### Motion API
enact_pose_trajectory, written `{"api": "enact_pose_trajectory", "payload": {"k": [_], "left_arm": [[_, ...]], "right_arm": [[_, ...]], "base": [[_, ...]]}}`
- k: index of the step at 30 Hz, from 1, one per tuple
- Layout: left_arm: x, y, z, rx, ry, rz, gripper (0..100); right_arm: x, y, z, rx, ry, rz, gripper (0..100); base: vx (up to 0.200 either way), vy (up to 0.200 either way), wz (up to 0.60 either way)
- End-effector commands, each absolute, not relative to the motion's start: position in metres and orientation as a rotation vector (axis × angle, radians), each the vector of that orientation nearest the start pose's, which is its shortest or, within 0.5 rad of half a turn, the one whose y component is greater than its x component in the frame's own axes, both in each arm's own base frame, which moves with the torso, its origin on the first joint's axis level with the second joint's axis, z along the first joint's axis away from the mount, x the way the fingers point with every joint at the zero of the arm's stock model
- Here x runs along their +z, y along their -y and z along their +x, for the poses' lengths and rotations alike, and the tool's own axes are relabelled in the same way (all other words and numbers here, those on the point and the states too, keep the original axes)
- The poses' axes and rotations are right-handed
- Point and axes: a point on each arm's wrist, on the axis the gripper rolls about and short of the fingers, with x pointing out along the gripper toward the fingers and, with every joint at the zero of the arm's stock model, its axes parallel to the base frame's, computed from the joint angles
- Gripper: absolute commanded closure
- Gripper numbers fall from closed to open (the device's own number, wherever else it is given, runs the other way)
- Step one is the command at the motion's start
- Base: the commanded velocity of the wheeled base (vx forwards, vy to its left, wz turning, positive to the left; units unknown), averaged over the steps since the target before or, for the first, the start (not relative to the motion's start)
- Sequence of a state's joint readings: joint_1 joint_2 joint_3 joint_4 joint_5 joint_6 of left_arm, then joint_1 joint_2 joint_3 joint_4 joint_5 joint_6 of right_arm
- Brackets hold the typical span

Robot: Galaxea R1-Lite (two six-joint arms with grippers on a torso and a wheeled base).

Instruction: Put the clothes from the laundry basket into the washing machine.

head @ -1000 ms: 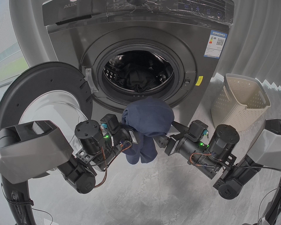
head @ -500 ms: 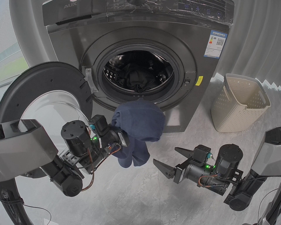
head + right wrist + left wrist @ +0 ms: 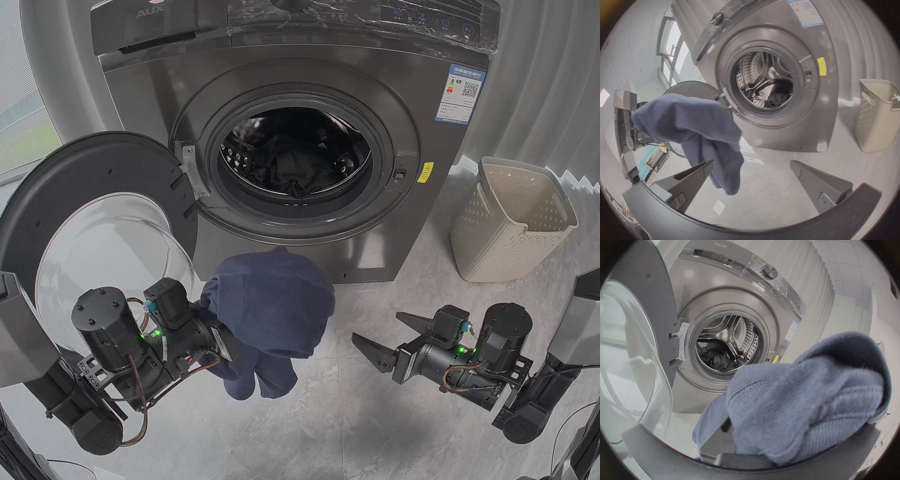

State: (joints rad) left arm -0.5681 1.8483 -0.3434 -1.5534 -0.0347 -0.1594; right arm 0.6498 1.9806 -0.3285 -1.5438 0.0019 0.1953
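Grey tiled floor [image 3: 350, 431]; dark grey front-loading washing machine [image 3: 387, 87], door [image 3: 94, 175] open.
Left hand [image 3: 240, 331] grips navy blue knit garment [image 3: 275, 306]; right hand [image 3: 377, 327] wide, empty.

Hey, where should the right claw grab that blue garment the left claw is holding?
Probably the dangling ends of the blue garment, approached from the robot's right by the open right claw: they hang free below the bunched bulk, nearest that claw.

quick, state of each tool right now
Left tool: closed, holding the blue garment.
Right tool: open, empty.
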Motion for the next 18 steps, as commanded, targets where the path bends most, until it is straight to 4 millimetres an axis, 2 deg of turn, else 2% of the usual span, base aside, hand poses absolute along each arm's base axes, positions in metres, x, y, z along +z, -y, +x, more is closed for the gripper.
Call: {"api": "enact_pose_trajectory", "payload": {"k": [1, 8, 18], "left_arm": [[0.134, 0.143, 0.216, -0.623, 0.030, -0.167, 100], [0.130, 0.147, 0.217, -0.632, 0.027, -0.137, 100], [0.127, 0.153, 0.215, -0.652, 0.024, -0.103, 100]], "right_arm": [[0.087, -0.161, 0.227, 0.605, -0.160, 0.160, 0], [0.096, -0.158, 0.224, 0.603, -0.131, 0.171, 0], [0.096, -0.158, 0.223, 0.606, -0.131, 0.171, 0]], "base": [[0.000, 0.000, 0.00], [0.000, 0.000, 0.00], [0.200, 0.000, 0.00]]}}
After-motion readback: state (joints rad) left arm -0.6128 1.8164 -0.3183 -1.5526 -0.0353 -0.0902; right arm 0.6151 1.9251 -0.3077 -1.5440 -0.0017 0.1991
